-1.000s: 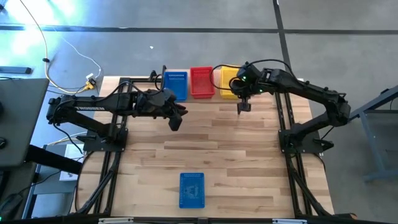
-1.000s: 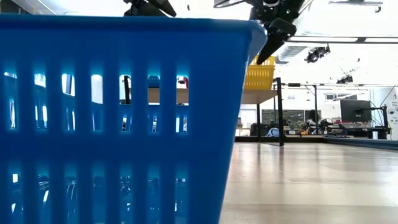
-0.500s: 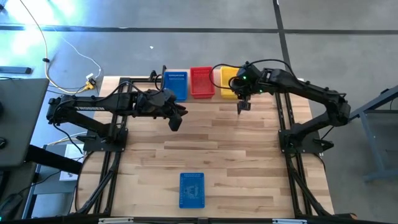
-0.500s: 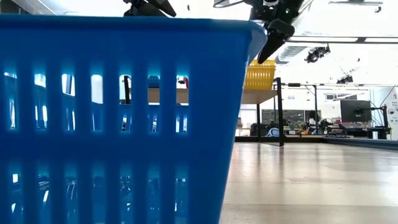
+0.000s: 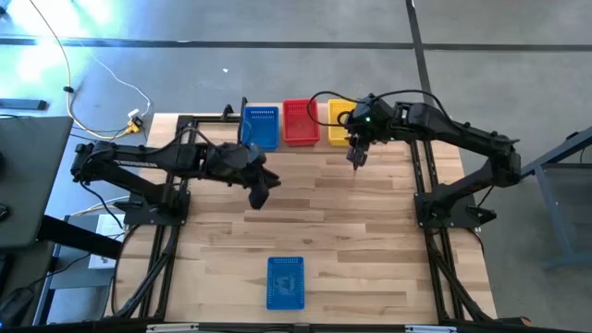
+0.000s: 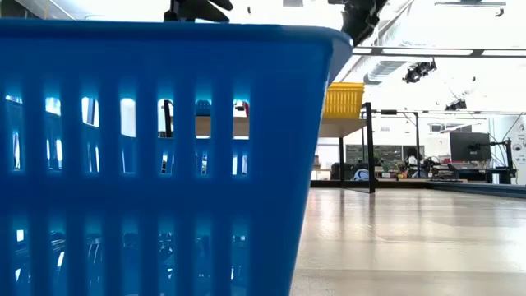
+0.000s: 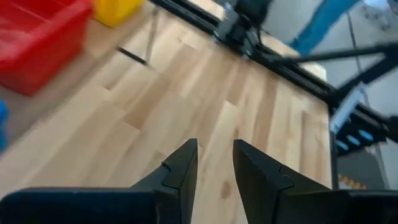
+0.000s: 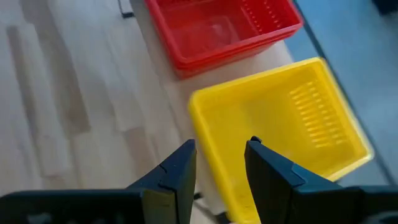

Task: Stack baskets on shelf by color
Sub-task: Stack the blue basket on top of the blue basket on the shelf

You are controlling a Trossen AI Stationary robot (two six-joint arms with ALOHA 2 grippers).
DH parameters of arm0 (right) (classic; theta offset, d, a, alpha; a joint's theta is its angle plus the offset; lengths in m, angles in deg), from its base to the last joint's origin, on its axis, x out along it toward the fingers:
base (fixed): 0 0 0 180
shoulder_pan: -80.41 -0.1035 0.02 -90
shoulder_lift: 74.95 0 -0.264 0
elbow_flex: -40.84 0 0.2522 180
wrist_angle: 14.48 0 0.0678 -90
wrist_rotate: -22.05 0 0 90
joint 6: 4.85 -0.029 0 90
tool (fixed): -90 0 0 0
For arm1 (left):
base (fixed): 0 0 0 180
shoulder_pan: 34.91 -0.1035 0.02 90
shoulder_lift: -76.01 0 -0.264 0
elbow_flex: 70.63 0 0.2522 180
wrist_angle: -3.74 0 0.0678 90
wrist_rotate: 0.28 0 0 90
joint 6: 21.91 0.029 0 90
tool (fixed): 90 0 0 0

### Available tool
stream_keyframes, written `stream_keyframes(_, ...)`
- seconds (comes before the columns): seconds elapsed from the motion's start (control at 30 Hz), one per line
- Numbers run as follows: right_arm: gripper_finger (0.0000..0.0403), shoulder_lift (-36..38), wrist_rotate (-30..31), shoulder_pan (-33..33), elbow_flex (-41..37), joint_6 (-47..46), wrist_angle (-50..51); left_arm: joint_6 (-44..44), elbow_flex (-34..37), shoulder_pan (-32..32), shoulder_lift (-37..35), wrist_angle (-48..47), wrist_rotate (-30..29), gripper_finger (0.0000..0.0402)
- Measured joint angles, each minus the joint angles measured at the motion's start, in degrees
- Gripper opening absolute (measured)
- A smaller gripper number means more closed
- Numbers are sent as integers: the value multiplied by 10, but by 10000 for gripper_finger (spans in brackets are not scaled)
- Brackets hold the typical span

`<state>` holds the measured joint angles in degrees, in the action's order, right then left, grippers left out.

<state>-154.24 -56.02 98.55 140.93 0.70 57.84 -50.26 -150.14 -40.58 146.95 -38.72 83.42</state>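
Note:
On the shelf [image 6: 333,127] at the table's far edge stand a blue basket [image 5: 262,127], a red one [image 5: 301,122] and a yellow one [image 5: 340,123], side by side on their bases. Another blue basket [image 5: 285,282] sits on the tabletop near the front edge and fills the low view [image 6: 156,156]. My right gripper [image 5: 353,163] hangs open just in front of and above the yellow basket [image 8: 280,130], holding nothing. My left gripper [image 5: 260,197] is open over bare wood left of centre, with nothing between its fingers [image 7: 214,144].
Black frame rails [image 5: 166,250] run along the left and right sides of the table. Bare wood [image 5: 370,240] lies between the shelf and the near blue basket. The shelf's thin black leg [image 6: 369,148] stands at the right end.
My right gripper has risen and drawn a little away from the yellow basket, which stays on the shelf. My left gripper has moved toward the table's near edge.

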Motion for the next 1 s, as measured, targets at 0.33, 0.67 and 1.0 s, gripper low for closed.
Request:
stream_keyframes(0.33,123,0,-1,-68,0,-188,0,0,0,99,39,1,-4,92)
stream_keyframes(0.67,123,0,24,-141,0,-302,-68,1,0,180,108,36,-3,92)
stream_keyframes(1.0,123,0,44,-166,0,-325,-74,-17,0,254,165,63,-3,92)
